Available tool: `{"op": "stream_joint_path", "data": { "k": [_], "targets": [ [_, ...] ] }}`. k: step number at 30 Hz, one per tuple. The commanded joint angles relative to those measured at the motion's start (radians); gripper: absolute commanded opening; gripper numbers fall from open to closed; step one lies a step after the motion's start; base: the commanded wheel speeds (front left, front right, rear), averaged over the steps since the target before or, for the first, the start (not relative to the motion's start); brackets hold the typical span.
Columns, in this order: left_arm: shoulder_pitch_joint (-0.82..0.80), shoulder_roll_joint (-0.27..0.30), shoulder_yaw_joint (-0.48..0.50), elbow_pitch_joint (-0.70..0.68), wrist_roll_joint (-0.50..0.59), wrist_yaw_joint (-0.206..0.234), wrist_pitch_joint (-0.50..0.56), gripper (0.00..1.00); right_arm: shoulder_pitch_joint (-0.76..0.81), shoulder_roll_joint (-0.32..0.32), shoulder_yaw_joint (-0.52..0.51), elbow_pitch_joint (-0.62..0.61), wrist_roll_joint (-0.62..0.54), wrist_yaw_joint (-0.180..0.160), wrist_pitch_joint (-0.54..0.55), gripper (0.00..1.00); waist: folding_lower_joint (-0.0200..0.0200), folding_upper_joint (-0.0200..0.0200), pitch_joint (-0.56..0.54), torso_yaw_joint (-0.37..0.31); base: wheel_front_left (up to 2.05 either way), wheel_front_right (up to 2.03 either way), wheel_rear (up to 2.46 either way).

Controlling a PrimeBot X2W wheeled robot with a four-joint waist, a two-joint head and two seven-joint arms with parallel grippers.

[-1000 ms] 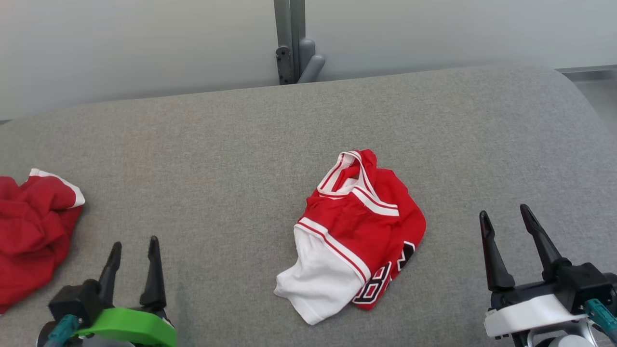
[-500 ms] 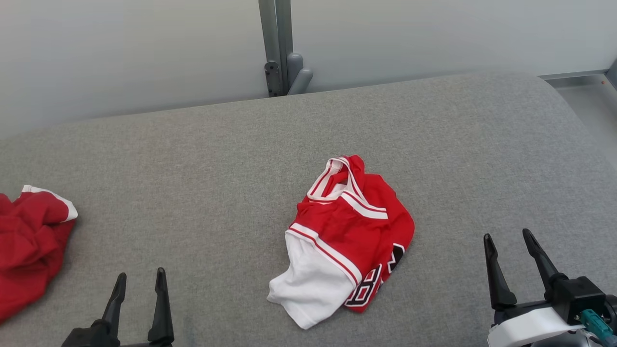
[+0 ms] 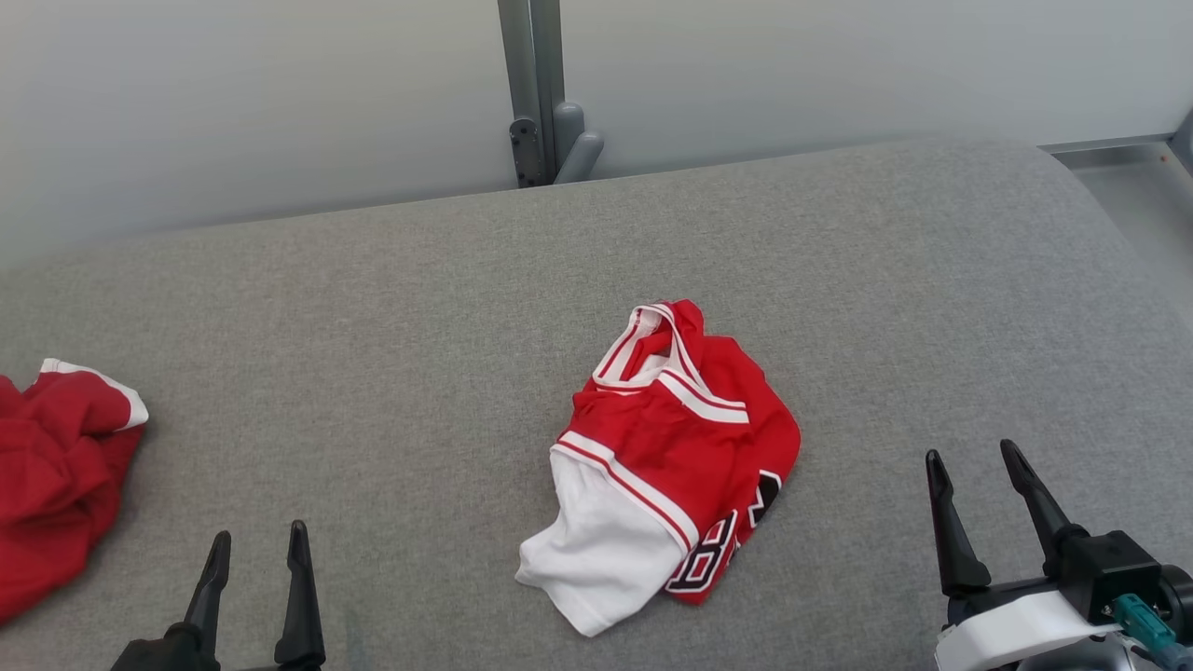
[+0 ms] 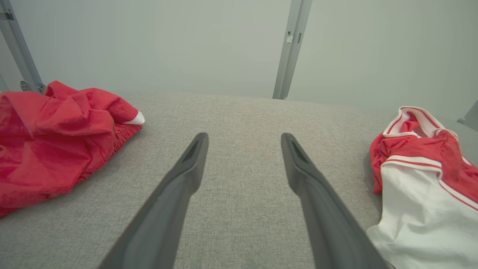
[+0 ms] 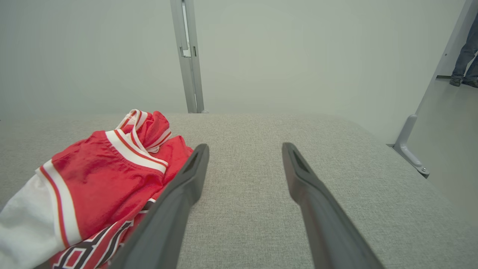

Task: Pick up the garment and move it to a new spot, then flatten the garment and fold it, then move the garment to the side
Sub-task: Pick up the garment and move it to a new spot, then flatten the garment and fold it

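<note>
A crumpled red and white jersey [image 3: 676,457] with black lettering lies bunched in the middle of the grey padded surface [image 3: 391,308]. It also lies at the right of the left wrist view [image 4: 422,179] and at the left of the right wrist view [image 5: 93,186]. My left gripper [image 3: 257,548] stands open near the front edge, well left of the jersey, with nothing between its fingers [image 4: 186,175]. My right gripper [image 3: 969,466] is open too, to the right of the jersey, fingers [image 5: 186,183] empty.
A second crumpled red garment [image 3: 56,475] lies at the left edge of the surface [image 4: 56,138]. A grey metal post [image 3: 536,93] stands against the pale wall behind. The surface's rounded right end drops to the floor [image 5: 448,142], where a person's legs [image 5: 465,56] stand far off.
The head camera has shifted, so the scene sits lower and further left than a second ago. Both grippers show lower in the picture. The jersey lies as before.
</note>
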Motion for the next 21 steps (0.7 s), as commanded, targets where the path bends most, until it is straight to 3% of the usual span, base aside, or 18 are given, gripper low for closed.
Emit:
{"op": "stream_joint_path", "data": {
  "k": [1, 13, 19, 21],
  "targets": [
    [-0.013, 0.0, 0.006, 0.003, 0.013, -0.005, 0.0, 1.0, -0.006, -0.004, 0.002, 0.0, 0.009, -0.001, 0.0, 1.0, 0.0, -0.0001, 0.003, 0.0, 0.0, 0.0, 0.0],
    [-0.025, -0.006, 0.015, 0.007, 0.022, -0.014, 0.0, 1.0, -0.009, -0.002, 0.002, 0.001, 0.009, -0.001, 0.0, 1.0, 0.0, -0.0001, 0.007, -0.003, 0.0, 0.0, 0.0],
    [-0.083, -0.006, -0.094, 0.016, 0.029, -0.016, 0.002, 1.0, -0.024, -0.005, 0.009, -0.01, 0.011, -0.001, 0.0, 1.0, 0.0, -0.0001, 0.024, -0.008, 0.0, 0.0, 0.0],
    [-0.133, -0.007, -0.179, 0.026, 0.017, -0.015, 0.074, 1.0, -0.037, -0.005, 0.017, -0.017, 0.01, -0.001, 0.0, 1.0, 0.0, -0.0001, 0.042, -0.017, 0.0, 0.0, 0.0]
  ]
}}
